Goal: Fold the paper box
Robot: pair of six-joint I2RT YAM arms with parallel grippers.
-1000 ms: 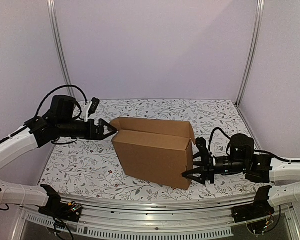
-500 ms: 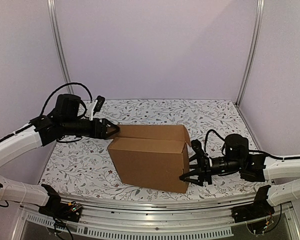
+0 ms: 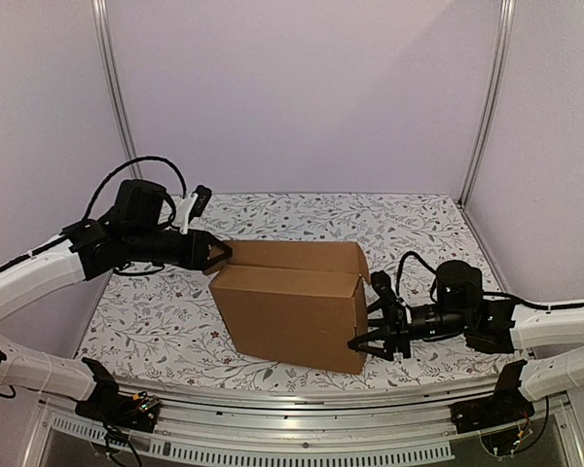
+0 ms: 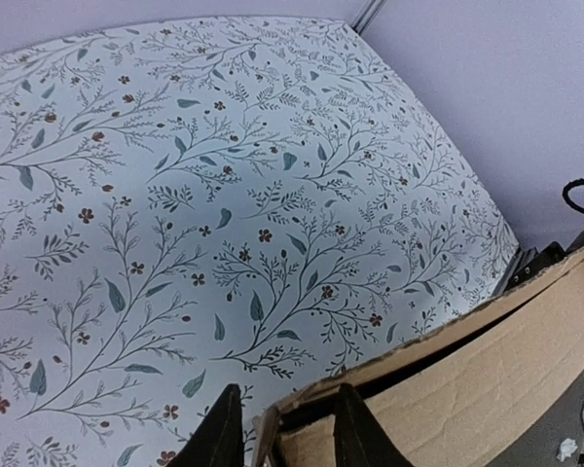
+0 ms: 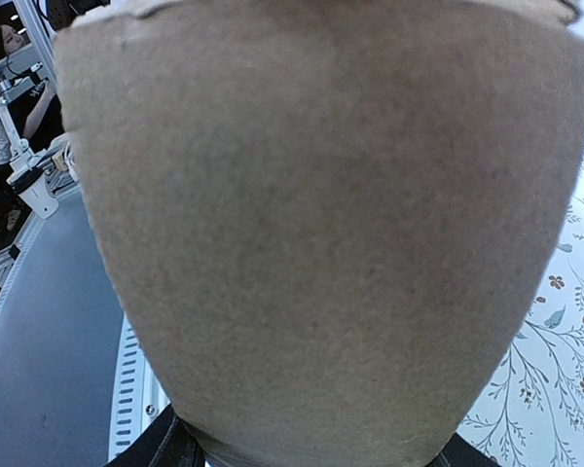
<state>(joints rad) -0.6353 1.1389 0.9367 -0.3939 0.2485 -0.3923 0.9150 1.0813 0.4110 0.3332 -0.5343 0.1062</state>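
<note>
The paper box [image 3: 292,309] is plain brown cardboard and stands on its long side in the middle of the table, with its top open. My left gripper [image 3: 220,255] is at the box's upper left corner. In the left wrist view its fingers [image 4: 221,428] straddle the box's wall edge [image 4: 269,436], and a small gap still shows. My right gripper [image 3: 365,316] grips the box's right end across its thickness. Cardboard [image 5: 321,214] fills the right wrist view, and only the finger bases show in the bottom corners.
The table [image 3: 156,321] has a floral cloth, with lilac walls close on three sides. Metal posts [image 3: 117,107] stand at the back corners. A perforated rail [image 3: 292,418] runs along the near edge by the arm bases.
The box has shifted left and squared up, and the right gripper moved with it. The left gripper's jaws have narrowed from wide open around the box's upper left corner.
</note>
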